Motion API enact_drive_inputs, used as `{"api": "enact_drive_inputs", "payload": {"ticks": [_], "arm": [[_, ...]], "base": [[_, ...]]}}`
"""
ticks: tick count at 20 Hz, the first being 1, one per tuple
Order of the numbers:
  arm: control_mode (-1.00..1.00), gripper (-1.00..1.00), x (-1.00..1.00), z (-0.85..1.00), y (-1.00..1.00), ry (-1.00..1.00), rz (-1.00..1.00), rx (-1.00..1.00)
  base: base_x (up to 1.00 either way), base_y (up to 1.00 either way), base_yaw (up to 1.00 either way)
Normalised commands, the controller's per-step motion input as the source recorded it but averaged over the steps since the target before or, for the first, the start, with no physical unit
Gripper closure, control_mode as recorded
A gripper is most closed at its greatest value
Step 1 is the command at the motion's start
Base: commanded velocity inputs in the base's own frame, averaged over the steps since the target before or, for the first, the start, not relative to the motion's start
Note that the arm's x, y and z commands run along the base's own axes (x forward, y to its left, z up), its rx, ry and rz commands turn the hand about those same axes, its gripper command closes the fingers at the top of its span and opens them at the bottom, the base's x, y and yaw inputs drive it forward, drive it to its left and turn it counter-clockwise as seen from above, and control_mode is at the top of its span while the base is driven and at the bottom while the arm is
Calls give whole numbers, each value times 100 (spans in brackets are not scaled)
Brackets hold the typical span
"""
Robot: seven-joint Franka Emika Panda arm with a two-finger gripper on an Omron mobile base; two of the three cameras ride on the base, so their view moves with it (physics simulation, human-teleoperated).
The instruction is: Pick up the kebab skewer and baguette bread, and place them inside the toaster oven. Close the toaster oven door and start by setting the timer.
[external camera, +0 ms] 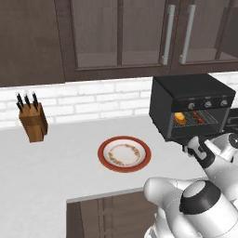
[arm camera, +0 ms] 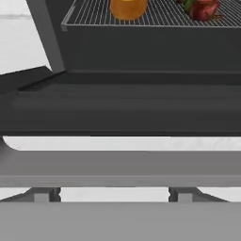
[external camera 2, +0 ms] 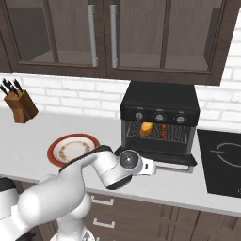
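We see the baguette bread (arm camera: 128, 8) and kebab skewer (arm camera: 201, 8) on the toaster oven (external camera 2: 160, 101) rack, above the lowered toaster oven door (arm camera: 120, 110). We cannot tell our gripper's opening. Pushing under the pale handle (arm camera: 120, 167) off-centre may make us slip off it.

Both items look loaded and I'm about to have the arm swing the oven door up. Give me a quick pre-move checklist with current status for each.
1. Baguette bread on the wire rack inside the toaster oven: ok.
2. Kebab skewer on the rack beside the bread: ok.
3. Toaster oven door position: dropped open, not ok yet; this is the step to do.
4. Pale bar handle reachable: ok, it runs right across the hand view, close in front of the hand.
5. Gripper state: cannot tell; the fingertips are not visible.
6. Plate cleared of food: ok, it sits well left of the oven.
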Motion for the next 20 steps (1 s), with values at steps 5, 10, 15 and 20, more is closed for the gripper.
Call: {"api": "enact_drive_inputs", "payload": {"ticks": [5, 10, 15, 20], "arm": [[-100, -100, 43, 42, 6, 0, 0, 0], [-100, -100, 52, 36, 15, -4, 0, 0], [-100, -100, 54, 20, 7, -2, 0, 0], [-100, -100, 47, 37, 0, 0, 0, 0]], "base": [[0, 0, 0], [0, 0, 0], [0, 0, 0], [0, 0, 0]]}}
